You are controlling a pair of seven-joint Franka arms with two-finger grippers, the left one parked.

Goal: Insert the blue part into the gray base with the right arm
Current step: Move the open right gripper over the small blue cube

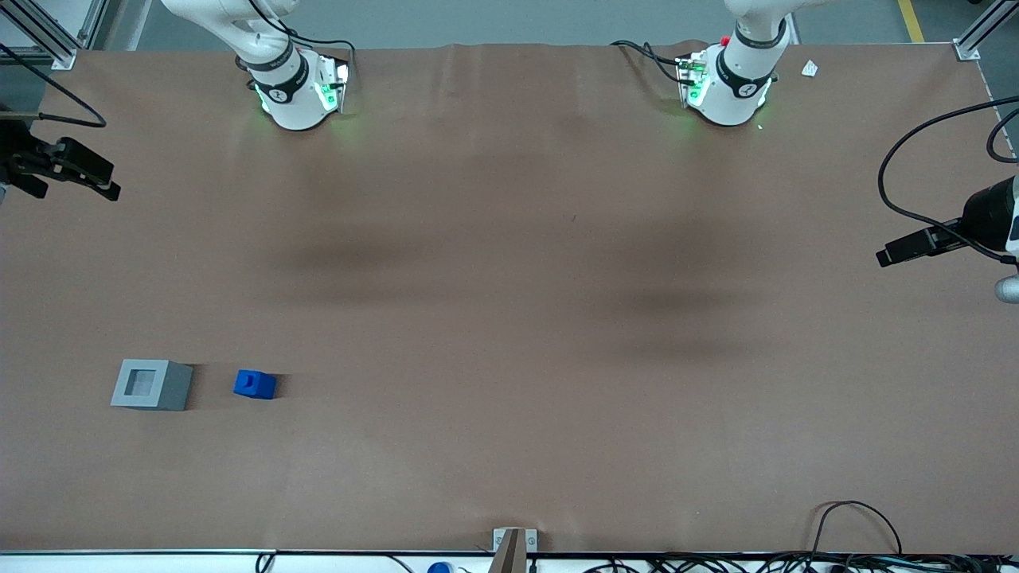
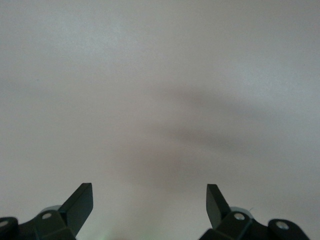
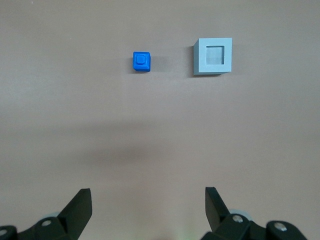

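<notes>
The task is sitting at its very start, judging by how things lie: the blue part (image 1: 255, 384) is resting on the brown table (image 1: 509, 318), untouched, and the recess of the gray base (image 1: 151, 384) is showing nothing inside it. Everything is left to do: the reach, the grasp, the lift, the alignment over the recess and the press down.

In the front view both pieces are lying in the lower left of the frame, toward the working arm's end of the table. They are sitting near each other but apart, with bare table between them, at about the same nearness to the front camera.

The right arm (image 1: 271, 72) is rising from its base in the upper left of the front view, and its end effector (image 1: 68, 171) is hanging at the left edge of the frame, well apart from both pieces. The right wrist view shows the end effector (image 3: 149, 207) with its two black fingers spread wide and nothing between them.

The blue part (image 3: 141, 61) is looking like a small bright blue block, roughly cubic, with a raised stepped feature on its top. The gray base (image 3: 213, 56) is looking like a larger light gray square block, upright, its square recess facing up.
</notes>
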